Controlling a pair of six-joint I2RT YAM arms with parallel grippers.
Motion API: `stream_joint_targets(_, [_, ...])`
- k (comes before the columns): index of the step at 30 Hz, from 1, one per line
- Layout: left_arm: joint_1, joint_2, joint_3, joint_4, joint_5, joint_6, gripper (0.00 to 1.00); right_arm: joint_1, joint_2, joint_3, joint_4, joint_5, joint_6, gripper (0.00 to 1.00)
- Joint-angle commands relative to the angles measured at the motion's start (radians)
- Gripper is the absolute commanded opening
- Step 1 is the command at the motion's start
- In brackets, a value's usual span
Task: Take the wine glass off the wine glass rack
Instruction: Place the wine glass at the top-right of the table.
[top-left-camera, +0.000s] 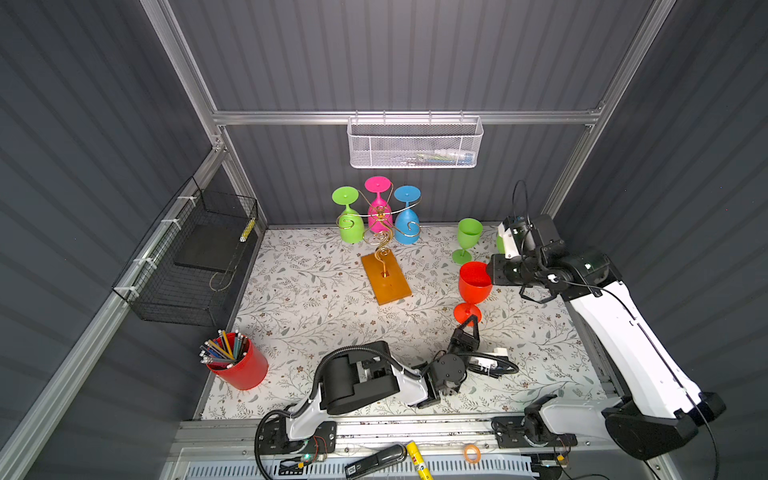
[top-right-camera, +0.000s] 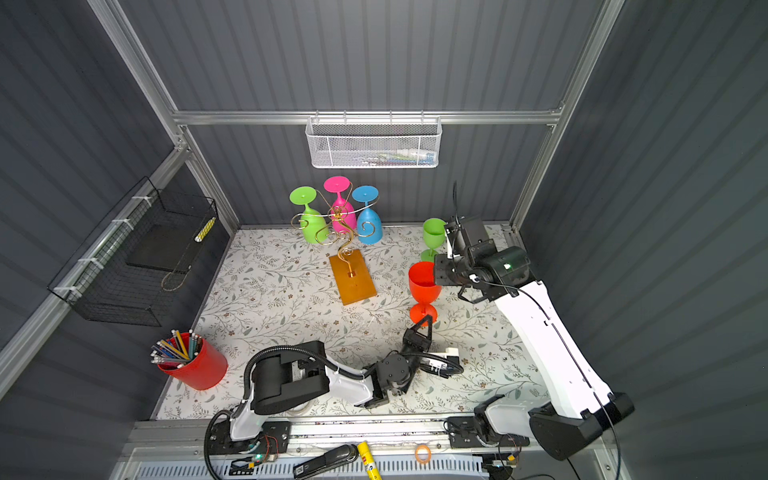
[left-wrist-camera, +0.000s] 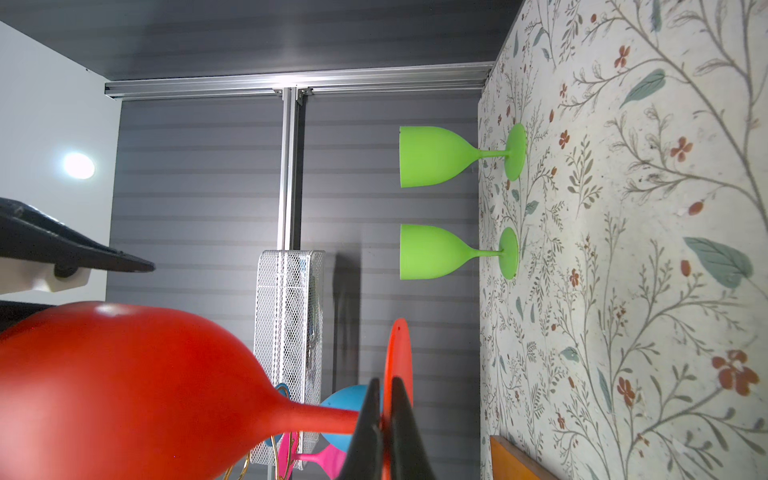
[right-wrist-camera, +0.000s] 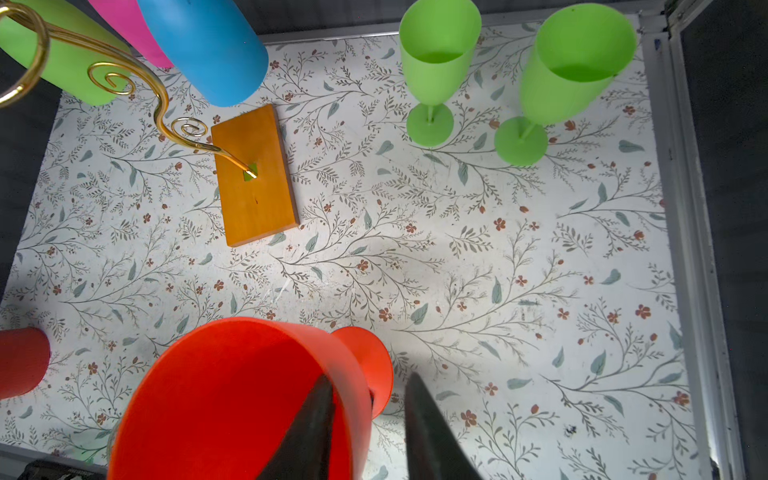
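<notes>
As seen in both top views, noted red wine glass (top-left-camera: 475, 282) upright and already off rack (top-left-camera: 385, 282), well apart to its right, over table (top-left-camera: 316, 299); counted three other glasses (top-left-camera: 379, 216) hung bowl-down on the wire arms. Found left gripper (top-left-camera: 471, 321) at the foot, right gripper (top-left-camera: 488, 271) at the rim. Checked left wrist view: fingers (left-wrist-camera: 365, 428) pressed together on the thin foot disc, pinching its edge; foot apart from table, so carried in air. Checked right wrist view: fingers (right-wrist-camera: 432, 428) spread, straddling the rim, one inside the bowl, one outside with a gap showing; no firm grip as far as visible. Judged likely to pivot in so slim an edge pinch. Expect sideways shove on bowl from any squeeze at rim, enough to twist foot loose and drop it. Watch also for a bump against green glass (right-wrist-camera: 436, 54) standing near.
</notes>
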Motion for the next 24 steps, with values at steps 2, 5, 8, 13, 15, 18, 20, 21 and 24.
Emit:
stream_joint_targets(2, [0.016,0.02,-0.005,0.088,-0.031,0.01,0.0,0.02,0.028,0.031,-0.052,0.046,-0.017,0.2])
stream_joint_targets(5, [0.022,0.019,0.0,0.091,-0.034,0.01,0.0,0.025,0.041,0.038,-0.053,0.041,-0.023,0.11])
stream_joint_targets(8, [0.028,0.025,0.006,0.093,-0.04,0.008,0.0,0.029,0.05,0.05,-0.055,0.039,-0.025,0.0])
stream_joint_targets(13, [0.035,0.029,0.019,0.125,-0.055,0.011,0.0,0.031,0.05,0.066,-0.052,0.045,-0.028,0.0])
stream_joint_targets(15, [0.037,0.031,0.018,0.139,-0.053,0.017,0.08,0.03,0.053,0.071,-0.051,0.045,-0.029,0.0])
stream_joint_targets(18, [0.039,0.031,0.018,0.153,-0.054,0.023,0.24,0.031,0.053,0.071,-0.042,0.045,-0.025,0.0])
stream_joint_targets(20, [0.039,0.028,0.017,0.161,-0.058,0.025,0.34,0.031,0.051,0.071,-0.033,0.045,-0.022,0.0])
stream_joint_targets(21, [0.038,0.025,0.013,0.161,-0.06,0.025,0.39,0.031,0.05,0.073,-0.029,0.045,-0.021,0.0])
stream_joint_targets(24, [0.039,0.019,0.012,0.154,-0.069,0.028,0.59,0.031,0.045,0.083,-0.011,0.042,-0.019,0.0])
